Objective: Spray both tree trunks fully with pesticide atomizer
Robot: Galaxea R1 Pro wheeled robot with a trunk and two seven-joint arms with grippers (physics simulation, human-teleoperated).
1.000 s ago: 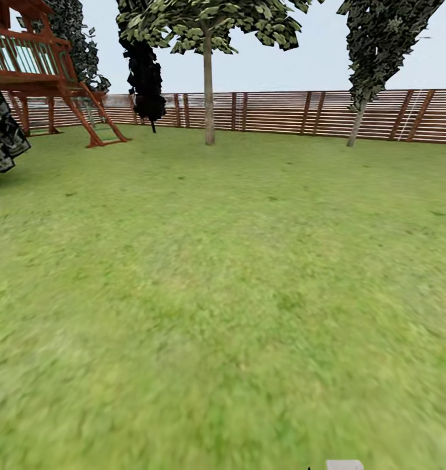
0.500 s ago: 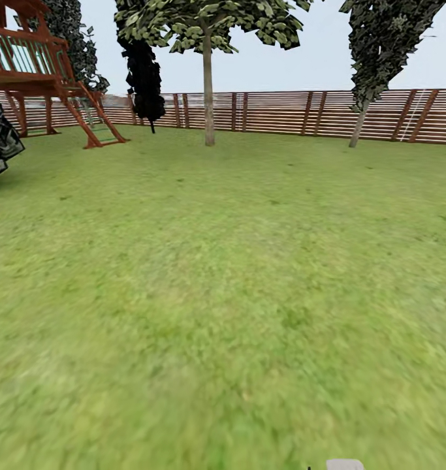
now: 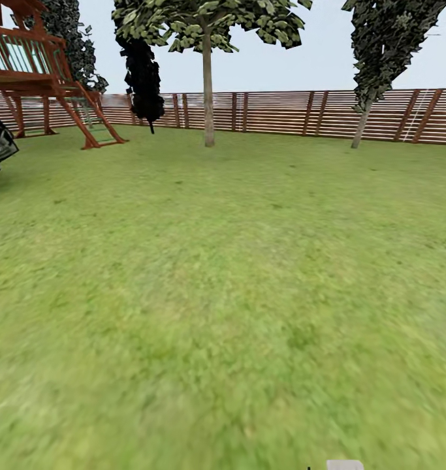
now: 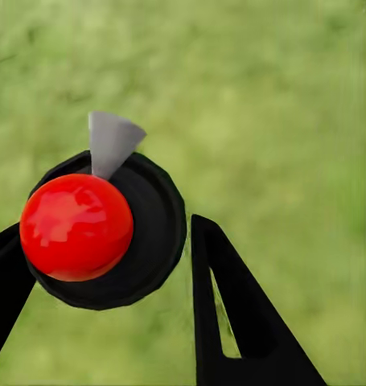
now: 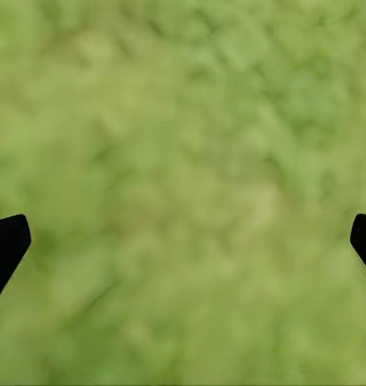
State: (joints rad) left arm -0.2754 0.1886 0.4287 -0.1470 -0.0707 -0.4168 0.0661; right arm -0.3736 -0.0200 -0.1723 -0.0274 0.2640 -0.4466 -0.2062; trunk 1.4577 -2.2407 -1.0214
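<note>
Left hand [image 4: 102, 273]: closed around the pesticide atomizer [image 4: 110, 233], red-topped, above the lawn [image 3: 223, 274].
Right hand [image 5: 183, 241]: spread wide, holding nothing.
Tree [image 3: 208, 85]: by the fence [image 3: 288, 112].

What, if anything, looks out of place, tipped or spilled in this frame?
Nothing stands out. The lawn is bare of litter, the fence is unbroken, and the pale-trunked tree stands upright. In the left wrist view, a black round object with a red ball top sits between the left gripper fingers. The right gripper fingers are spread over grass.
</note>
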